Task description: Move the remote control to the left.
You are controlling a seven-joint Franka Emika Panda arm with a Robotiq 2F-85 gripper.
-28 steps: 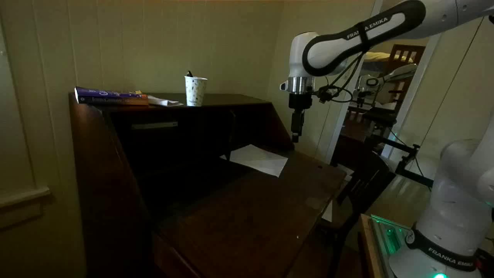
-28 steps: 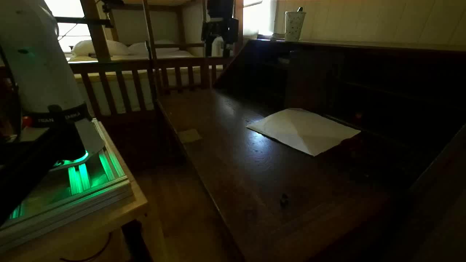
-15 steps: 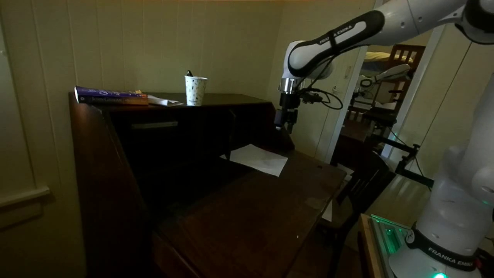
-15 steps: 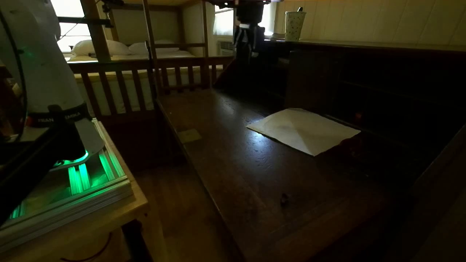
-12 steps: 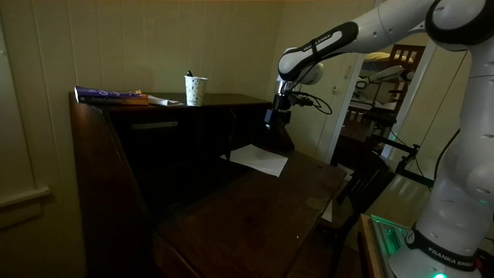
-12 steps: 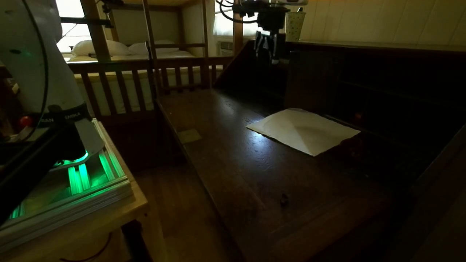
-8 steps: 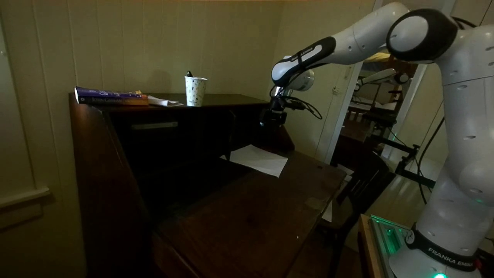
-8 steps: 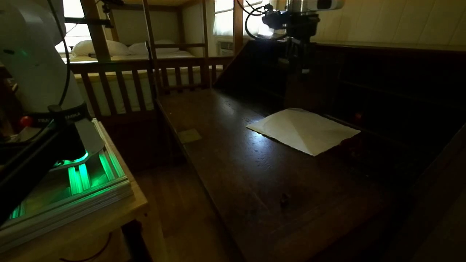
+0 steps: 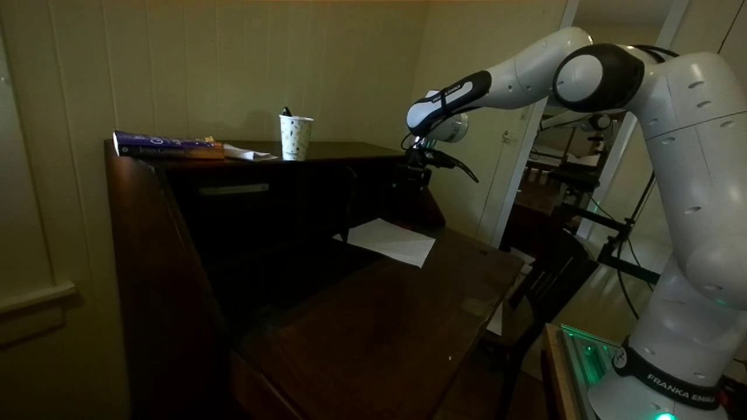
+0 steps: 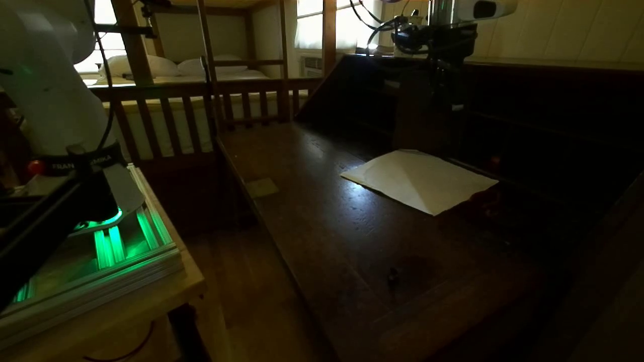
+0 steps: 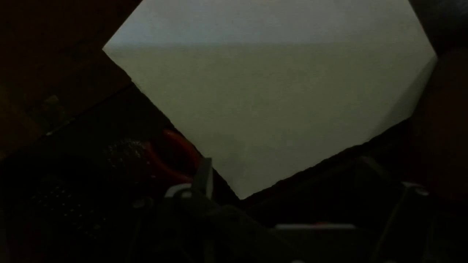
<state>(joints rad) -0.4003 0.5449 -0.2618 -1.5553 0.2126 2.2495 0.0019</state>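
Observation:
My gripper is over the back part of the dark wooden desk [image 10: 322, 261], above the white paper sheet [image 10: 422, 181]. It shows dimly against the dark cubbyholes in both exterior views [image 9: 408, 179] [image 10: 445, 98]. In the wrist view my gripper [image 11: 289, 173] has its fingers wide apart with nothing between them. The remote control seems to be the dark shape with rows of small light dots [image 11: 69, 208] at the lower left of the wrist view, left of the gripper. Its outline is lost in the dark. I cannot make it out surely in either exterior view.
A red loop [image 11: 175, 157] and a speckled dark thing lie beside the paper's edge. The desk's upright hutch stands behind. On its top are a cup with a straw [image 9: 296, 137], books [image 9: 169, 146] and a crumpled paper [image 9: 248, 153]. A chair [image 9: 548, 286] stands in front.
The arm has reached farther over the desk. My gripper has gone lower and toward the hutch, turning on the way. The paper, cup and books have not moved.

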